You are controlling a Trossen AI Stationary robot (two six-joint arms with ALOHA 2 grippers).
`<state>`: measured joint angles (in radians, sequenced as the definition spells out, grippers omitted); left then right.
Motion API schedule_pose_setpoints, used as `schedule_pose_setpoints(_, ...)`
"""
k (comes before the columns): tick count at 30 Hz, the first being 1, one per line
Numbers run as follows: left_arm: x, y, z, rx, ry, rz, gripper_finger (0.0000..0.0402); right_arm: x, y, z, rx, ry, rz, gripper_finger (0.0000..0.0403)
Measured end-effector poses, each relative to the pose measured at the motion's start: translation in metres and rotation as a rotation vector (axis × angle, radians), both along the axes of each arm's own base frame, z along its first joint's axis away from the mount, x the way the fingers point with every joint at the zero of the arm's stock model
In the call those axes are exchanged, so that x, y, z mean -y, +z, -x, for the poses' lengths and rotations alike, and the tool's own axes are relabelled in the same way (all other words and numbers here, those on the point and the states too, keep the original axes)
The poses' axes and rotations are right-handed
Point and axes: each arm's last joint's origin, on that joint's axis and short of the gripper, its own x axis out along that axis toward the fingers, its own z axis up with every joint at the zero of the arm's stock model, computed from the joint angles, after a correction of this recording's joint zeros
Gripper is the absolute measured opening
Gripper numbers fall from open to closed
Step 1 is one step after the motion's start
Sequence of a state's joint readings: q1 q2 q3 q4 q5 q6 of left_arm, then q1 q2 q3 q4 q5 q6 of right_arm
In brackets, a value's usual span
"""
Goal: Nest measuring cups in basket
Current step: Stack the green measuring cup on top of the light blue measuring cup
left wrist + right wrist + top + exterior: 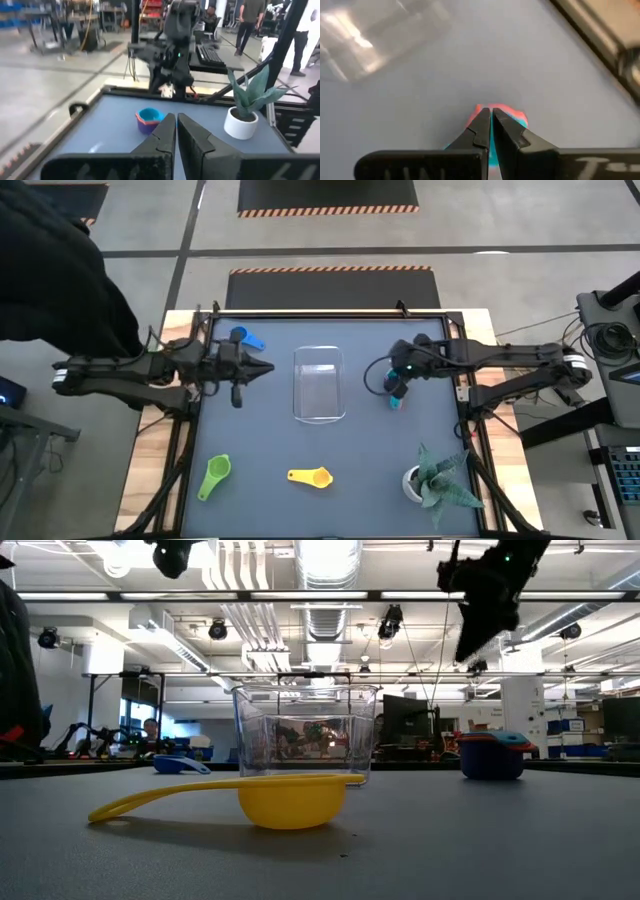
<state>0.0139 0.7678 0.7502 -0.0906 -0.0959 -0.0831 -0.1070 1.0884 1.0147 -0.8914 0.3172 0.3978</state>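
In the overhead picture you see the left gripper (pixel 262 368) at centre left, fingers pressed together and holding nothing, its tip pointing toward the clear basket (pixel 319 384). Just above it, toward the upper left, a blue cup (pixel 244 338) lies on the grey table (pixel 330 440). In the lower left sits the green cup (pixel 215 475), well apart from everything else. The basket stands in the middle of the frame, with no cup visible inside it. Below it, in the lower centre, the yellow cup (pixel 312 477) lies with its handle pointing left; from table height you see that yellow cup (pixel 285 798) in front of the basket (pixel 305 735).

To the right of the basket, a small stack of cups (pixel 396 396), teal, red and purple as far as you can tell, rests on the table. The right gripper (pixel 394 379) hangs over that stack with its fingers closed together, empty; its own camera shows the stack (pixel 512 114) directly beyond the closed fingertips. In the lower right stands a white pot with a plant (pixel 432 478).
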Motion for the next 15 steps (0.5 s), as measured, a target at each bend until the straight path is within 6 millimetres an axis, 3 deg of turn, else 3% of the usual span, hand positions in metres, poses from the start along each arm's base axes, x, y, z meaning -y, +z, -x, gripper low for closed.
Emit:
schedule_pose_setpoints(6, 0.000, -0.009, -0.019, -0.136, 0.019, 0.107, 0.0000, 0.000, 0.015, 0.000, 0.188, 0.151, 0.140, 0.0008)
schedule_pose_setpoints(15, 0.000, 0.004, -0.031, -0.461, 0.108, 0.296, 0.0000, -0.002, 0.021, 0.017, 0.407, 0.302, 0.355, 0.0008)
